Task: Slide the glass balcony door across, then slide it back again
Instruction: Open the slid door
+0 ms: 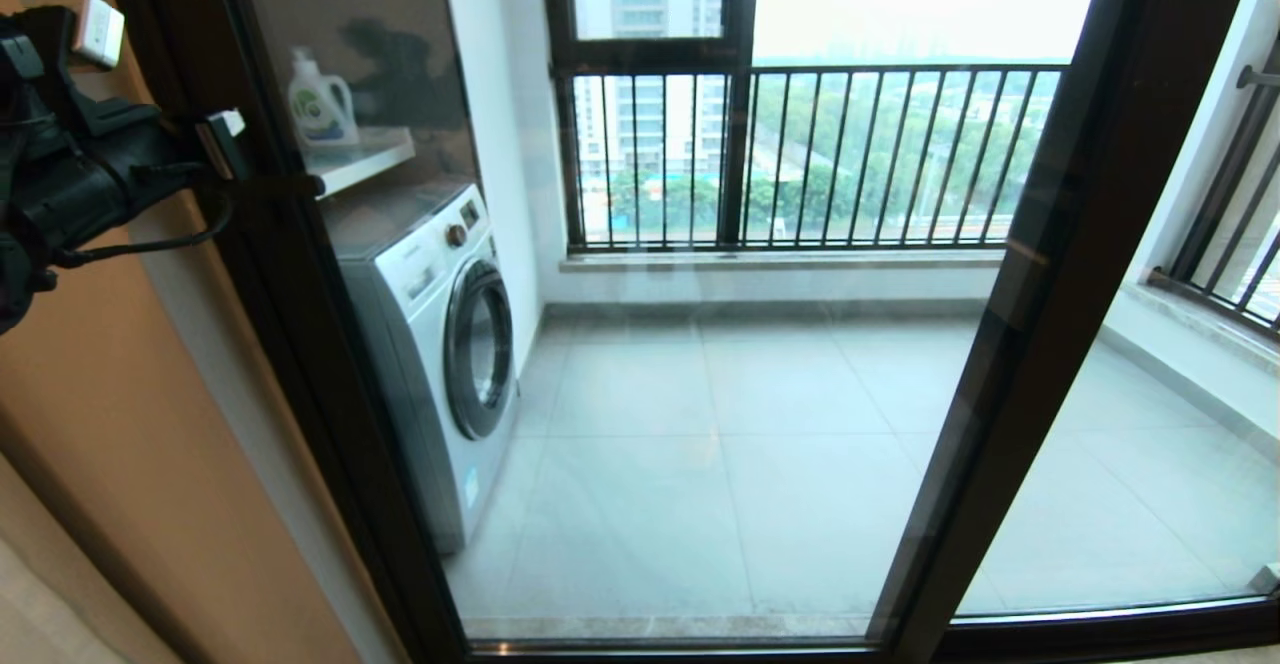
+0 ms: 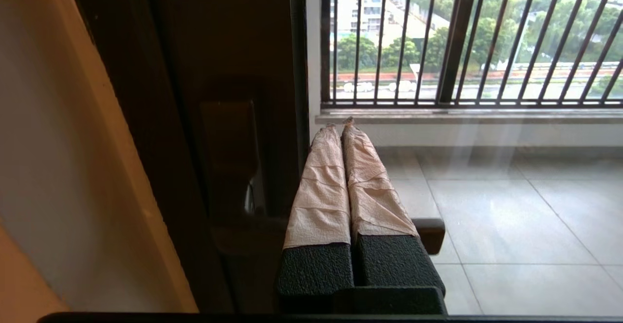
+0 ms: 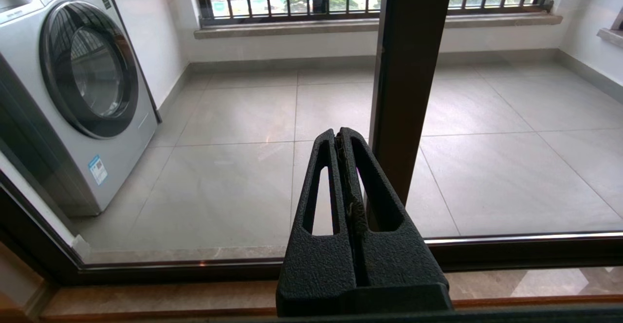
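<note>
The glass balcony door point(image 1: 760, 414) fills the head view, its dark left upright point(image 1: 285, 344) standing against the beige wall. A slim dark handle point(image 1: 288, 184) juts from that upright. My left gripper point(image 1: 222, 136) is up at handle height beside it. In the left wrist view its taped fingers point(image 2: 321, 191) are shut together with nothing between them. They lie across the handle lever point(image 2: 430, 234); contact cannot be made out. My right gripper point(image 3: 339, 135) is shut and empty, low near the bottom rail point(image 3: 525, 250), just beside the door's other upright point(image 3: 409, 80).
Behind the glass stand a washing machine point(image 1: 440, 344), a shelf with a detergent bottle point(image 1: 320, 104) and the window with black railing bars point(image 1: 850, 154). A second glass pane point(image 1: 1150, 484) lies to the right. The beige wall point(image 1: 120, 464) closes off the left.
</note>
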